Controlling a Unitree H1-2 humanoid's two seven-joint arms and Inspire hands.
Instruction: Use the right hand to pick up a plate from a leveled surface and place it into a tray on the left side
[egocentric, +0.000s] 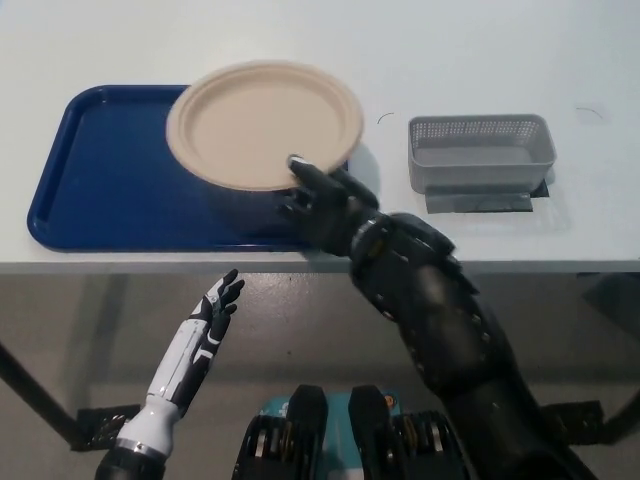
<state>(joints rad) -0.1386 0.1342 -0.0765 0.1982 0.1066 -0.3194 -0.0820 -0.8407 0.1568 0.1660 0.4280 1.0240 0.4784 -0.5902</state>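
Note:
A round beige paper plate hangs above the right half of the blue tray, held at its near rim. My black right hand is shut on that rim, with the arm reaching in from the lower right across the table's front edge. The plate casts a shadow on the tray beneath it. My white left hand rests below the table edge at the lower left, fingers apart and holding nothing.
A grey mesh basket stands on the white table to the right of the tray. The table's front edge runs across the picture at mid height, with floor below it.

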